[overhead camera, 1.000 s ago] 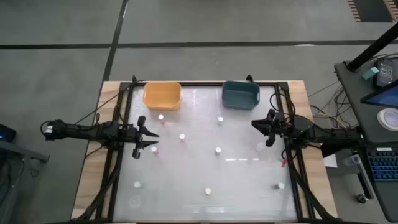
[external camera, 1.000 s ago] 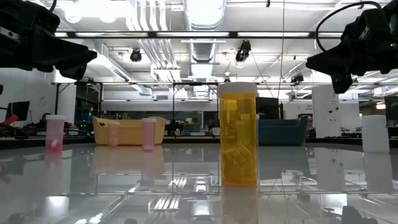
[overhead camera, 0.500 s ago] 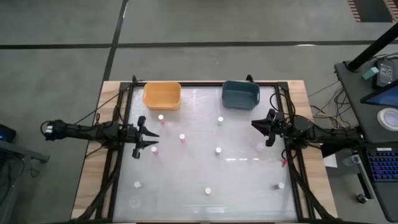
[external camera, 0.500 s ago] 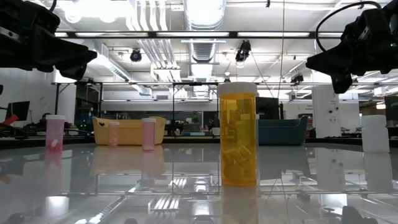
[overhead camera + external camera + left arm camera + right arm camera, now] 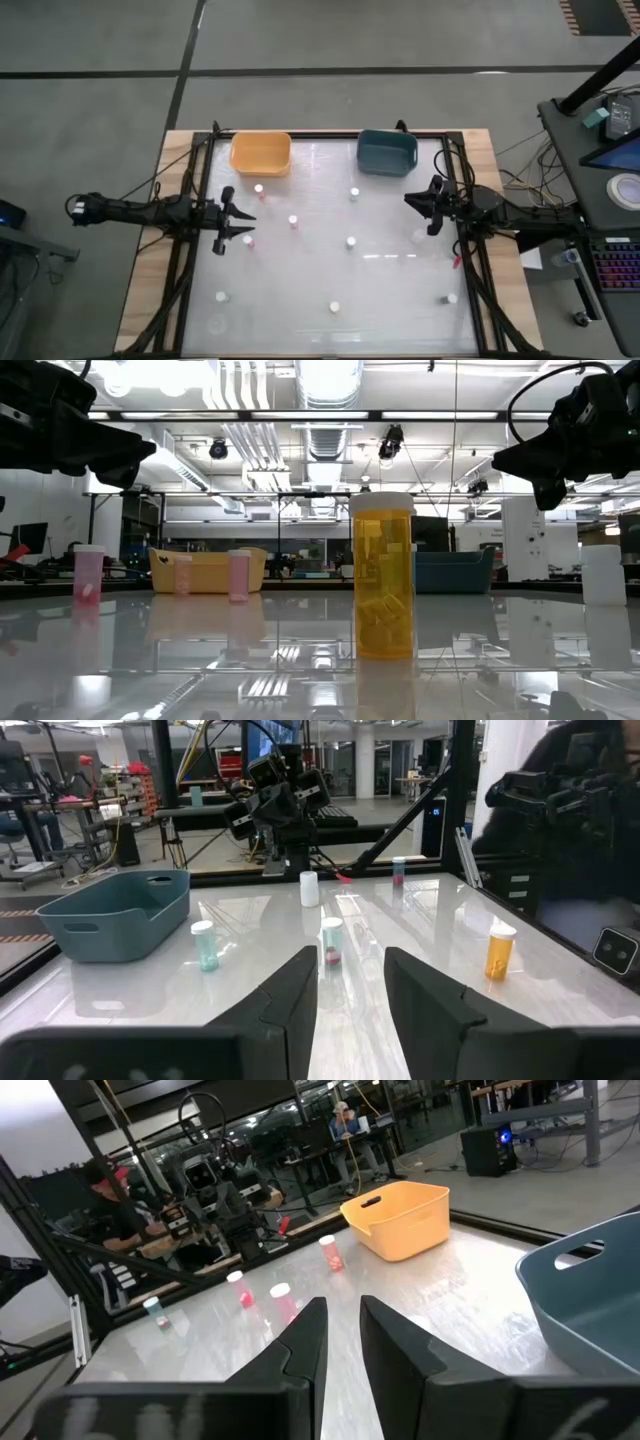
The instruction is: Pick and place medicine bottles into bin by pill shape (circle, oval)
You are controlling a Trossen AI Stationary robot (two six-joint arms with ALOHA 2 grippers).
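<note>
Several tiny white-capped medicine bottles stand upright on the glossy table, among them bottles near the left arm (image 5: 247, 240), at mid table (image 5: 351, 241) and near the right arm (image 5: 417, 236). In the low view an amber bottle (image 5: 383, 575) stands closest and pink ones (image 5: 88, 573) stand farther back. My left gripper (image 5: 243, 222) hovers open and empty over the left side. Its wrist view shows a teal-bodied bottle (image 5: 331, 940) ahead. My right gripper (image 5: 412, 205) hovers nearly closed and empty over the right side.
An orange bin (image 5: 260, 153) and a blue bin (image 5: 386, 152) stand at the table's far edge. Black frame rails (image 5: 186, 250) run along both sides. A desk with a keyboard (image 5: 610, 260) stands to the right. A person (image 5: 105, 1210) shows beyond the table.
</note>
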